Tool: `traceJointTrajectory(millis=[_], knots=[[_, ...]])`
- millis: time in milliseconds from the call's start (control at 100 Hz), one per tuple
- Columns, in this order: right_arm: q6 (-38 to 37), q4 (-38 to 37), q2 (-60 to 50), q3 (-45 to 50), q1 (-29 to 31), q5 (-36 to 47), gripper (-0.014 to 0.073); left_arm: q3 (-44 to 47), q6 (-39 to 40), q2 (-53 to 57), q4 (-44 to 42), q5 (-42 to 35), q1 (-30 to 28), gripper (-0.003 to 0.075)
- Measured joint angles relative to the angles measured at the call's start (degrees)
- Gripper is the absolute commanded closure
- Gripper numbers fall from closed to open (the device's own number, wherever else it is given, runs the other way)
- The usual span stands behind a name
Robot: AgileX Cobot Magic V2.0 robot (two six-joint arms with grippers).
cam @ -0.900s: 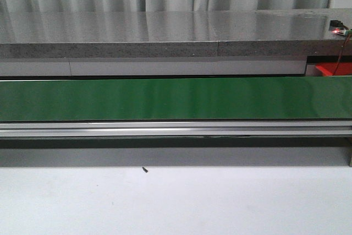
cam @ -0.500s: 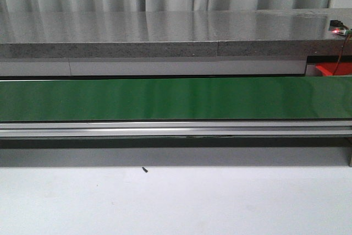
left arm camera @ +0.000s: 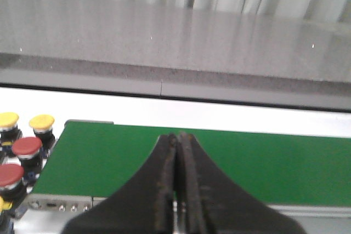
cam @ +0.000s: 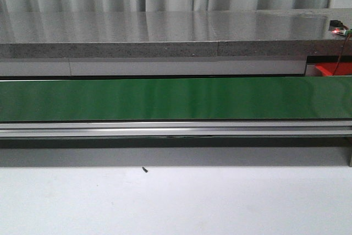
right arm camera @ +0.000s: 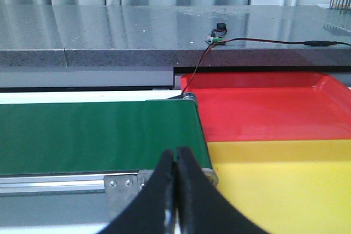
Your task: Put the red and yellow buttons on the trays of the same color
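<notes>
In the left wrist view, two yellow buttons [left arm camera: 41, 121] and two red buttons [left arm camera: 26, 146] stand beside the end of the green belt [left arm camera: 219, 160]. My left gripper [left arm camera: 176, 138] is shut and empty, over the belt's near edge, apart from the buttons. In the right wrist view, a red tray [right arm camera: 263, 110] and a yellow tray [right arm camera: 285, 184] lie past the other end of the green belt [right arm camera: 93, 135]. My right gripper [right arm camera: 175, 153] is shut and empty near that belt end. No gripper shows in the front view; a corner of the red tray [cam: 336, 69] shows at far right.
A long green conveyor belt [cam: 176, 98] on an aluminium frame [cam: 176, 130] crosses the front view. Behind it runs a grey stone counter [cam: 165, 31] with a small lit board and red wire [cam: 342, 32]. White tabletop [cam: 176, 202] lies in front.
</notes>
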State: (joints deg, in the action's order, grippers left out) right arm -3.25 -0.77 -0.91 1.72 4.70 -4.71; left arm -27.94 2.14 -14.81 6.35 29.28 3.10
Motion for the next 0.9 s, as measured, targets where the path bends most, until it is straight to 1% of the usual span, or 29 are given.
traceJointTrajectory(millis=[160,230,280,410,560,740,790,840,900], knots=[[0.0,0.0,0.0,0.0,0.0,0.0,0.0661,-12.5,0.0,-12.4,-0.3,14.5,0.0,0.074],[0.0,0.0,0.0,0.0,0.0,0.0,0.0661,-16.8,0.0,-17.2,-0.3,18.9,0.0,0.074],[0.0,0.0,0.0,0.0,0.0,0.0,0.0661,-19.1,0.0,-20.1,-0.3,20.6,0.0,0.074],[0.0,0.0,0.0,0.0,0.0,0.0,0.0661,-22.4,0.0,-26.3,-0.3,21.0,0.0,0.074],[0.0,0.0,0.0,0.0,0.0,0.0,0.0661,-22.8,0.0,-31.2,0.9,20.1,0.0,0.074],[0.0,0.0,0.0,0.0,0.0,0.0,0.0661,-22.8,0.0,-34.5,1.1,20.1,0.0,0.0736],[0.0,0.0,0.0,0.0,0.0,0.0,0.0661,-22.8,0.0,-34.9,1.1,20.1,0.0,0.0711],[0.0,0.0,0.0,0.0,0.0,0.0,0.0661,-22.8,0.0,-35.3,1.1,20.1,0.0,0.0651],[0.0,0.0,0.0,0.0,0.0,0.0,0.0661,-22.8,0.0,-35.4,1.1,20.5,0.0,0.0519]])
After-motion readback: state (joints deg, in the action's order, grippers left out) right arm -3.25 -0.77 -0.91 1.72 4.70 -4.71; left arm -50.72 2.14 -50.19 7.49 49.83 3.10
